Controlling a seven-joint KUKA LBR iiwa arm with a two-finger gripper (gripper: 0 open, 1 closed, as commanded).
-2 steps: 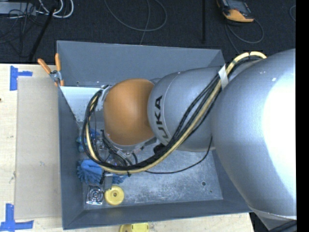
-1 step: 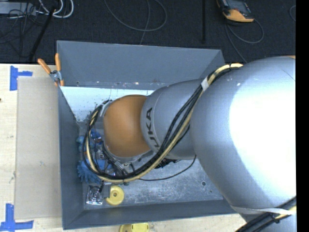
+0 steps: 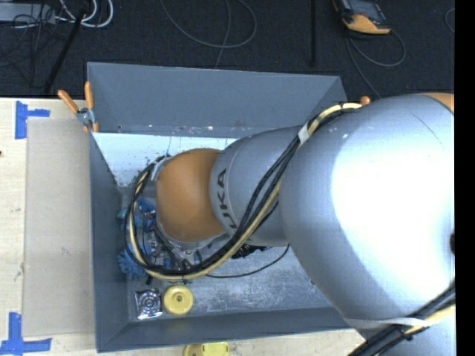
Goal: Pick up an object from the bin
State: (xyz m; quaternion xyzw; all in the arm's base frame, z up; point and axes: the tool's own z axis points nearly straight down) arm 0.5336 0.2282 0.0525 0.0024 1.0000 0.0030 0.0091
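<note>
My gripper (image 3: 158, 248) is low in the bin's left part, and only a dark piece of its body shows under the arm's orange cover. A blue, jagged-edged thing (image 3: 132, 262) lies right against its left side on the bin floor. Another small blue bit (image 3: 123, 215) peeks out a little further back by the left wall. In front of the gripper, near the front wall, lie a round yellow disc (image 3: 178, 300) and, just to its left, a small shiny silver metal piece (image 3: 148, 302).
The big grey arm with its orange cover and looped cables covers the middle and right of the bin. The left and front walls stand close to the gripper.
</note>
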